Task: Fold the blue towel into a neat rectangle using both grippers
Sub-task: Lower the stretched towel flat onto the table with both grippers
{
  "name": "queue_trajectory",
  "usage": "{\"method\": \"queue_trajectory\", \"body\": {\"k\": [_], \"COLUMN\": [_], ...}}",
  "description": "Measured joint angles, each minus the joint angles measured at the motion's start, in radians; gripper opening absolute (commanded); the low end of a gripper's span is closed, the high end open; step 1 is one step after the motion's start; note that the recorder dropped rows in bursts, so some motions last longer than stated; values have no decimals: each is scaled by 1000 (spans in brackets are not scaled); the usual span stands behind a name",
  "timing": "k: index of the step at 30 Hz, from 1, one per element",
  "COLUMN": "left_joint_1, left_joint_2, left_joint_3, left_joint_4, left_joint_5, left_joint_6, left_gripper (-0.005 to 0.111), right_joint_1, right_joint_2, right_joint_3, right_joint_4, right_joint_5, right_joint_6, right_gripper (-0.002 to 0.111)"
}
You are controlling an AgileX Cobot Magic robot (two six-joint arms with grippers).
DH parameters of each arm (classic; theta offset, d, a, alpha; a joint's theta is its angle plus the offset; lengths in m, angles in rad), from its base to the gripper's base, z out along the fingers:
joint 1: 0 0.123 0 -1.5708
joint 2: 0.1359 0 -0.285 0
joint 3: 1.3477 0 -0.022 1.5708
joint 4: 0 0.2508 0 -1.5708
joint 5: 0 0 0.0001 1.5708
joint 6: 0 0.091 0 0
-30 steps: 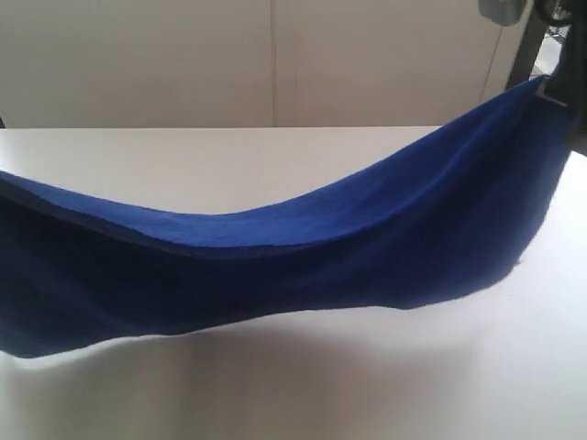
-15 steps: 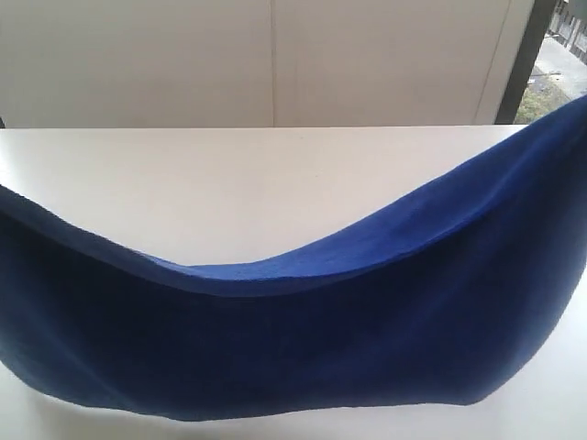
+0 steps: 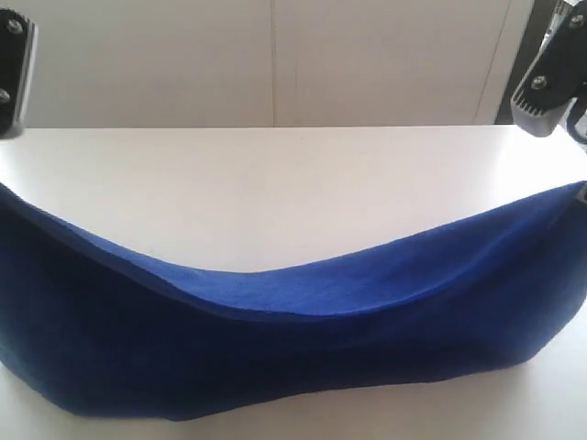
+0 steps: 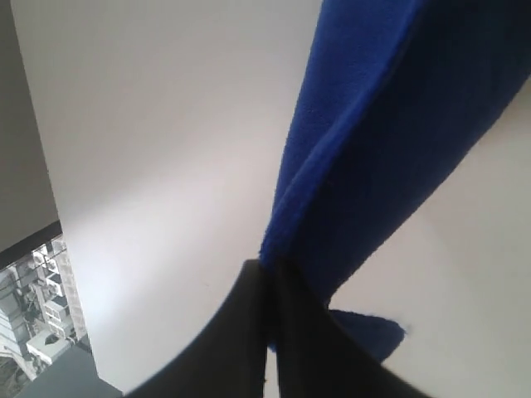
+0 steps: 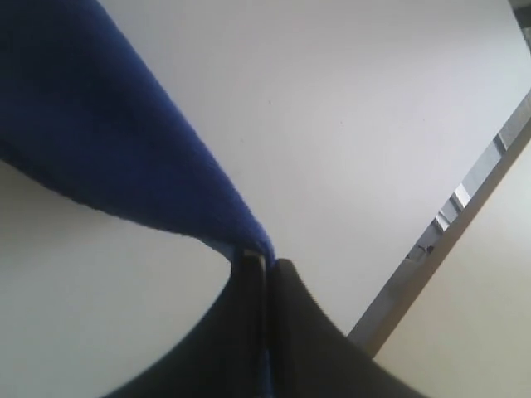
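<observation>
Blue towel [image 3: 293, 348] hangs stretched across the front of the exterior view. Both ends are raised and its upper edge sags in a long curve, lowest near the middle. Its lower edge hangs above the white bench [image 3: 275, 174].

In the left wrist view the left gripper [image 4: 267, 269] has its black jaws pressed together on a corner of the blue towel [image 4: 382, 124], which rises away from them in a folded band. In the right wrist view the right gripper [image 5: 265, 261] likewise pinches an edge of the cloth [image 5: 99, 124] between closed jaws.

From the exterior view only grey blocks of the arms show, one at the upper left [image 3: 13, 73] and one at the upper right [image 3: 548, 87].

The bench is smooth, matt and glare-lit. Behind it stands a pale panelled wall [image 3: 275, 55] with a vertical seam. Outdoor buildings [image 4: 33, 319] show beyond the bench edge in the left wrist view.
</observation>
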Motion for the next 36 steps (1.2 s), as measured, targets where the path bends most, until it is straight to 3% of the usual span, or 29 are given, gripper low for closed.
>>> {"method": "queue_trajectory", "body": {"k": [16, 23, 36], "left_joint_1": [2, 102, 285], "left_joint_2": [197, 319, 601], "left_joint_3": [164, 168, 168], "left_joint_4": [350, 433, 457], "left_joint_5": [-418, -556, -964], "left_joint_6": [-397, -598, -646], "left_gripper": [0, 0, 0], "right_joint_1": [0, 0, -76], "right_joint_2": [249, 414, 750], "right_joint_3": [51, 51, 51], "right_joint_4": [-315, -507, -951], "right_joint_5": [-271, -359, -499], "right_joint_6": [340, 540, 1028], "right_gripper": [0, 0, 0]}}
